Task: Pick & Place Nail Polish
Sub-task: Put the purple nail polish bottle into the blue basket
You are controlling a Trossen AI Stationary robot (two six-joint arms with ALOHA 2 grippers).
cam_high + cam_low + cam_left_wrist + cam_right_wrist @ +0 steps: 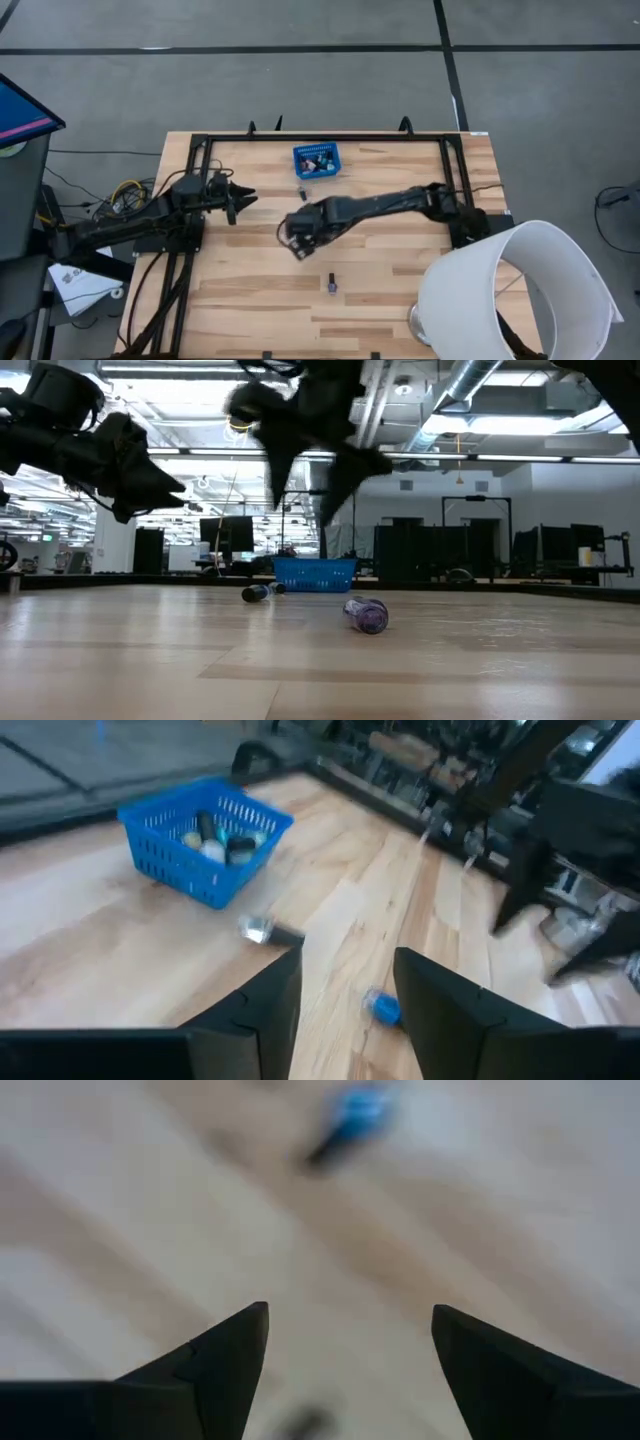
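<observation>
One camera hangs high, looking straight down on the whole pale wooden plank bench (250, 300). Another sits at bench-top level, facing across it into the room. Both share the small blue mesh plastic basket (317, 160), as does the left wrist camera; the right wrist camera looks close down at planks with a blurred bottle in view.

- Blue mesh basket (317, 160) stands near the table's far edge; one nail polish bottle (301, 192) lies just beside it.
- Purple bottle (331, 284) lies alone on bare wood, open on all sides.
- White lampshade (520, 290) blocks the near right corner.
- Black frame rails (195, 170) border both sides.
</observation>
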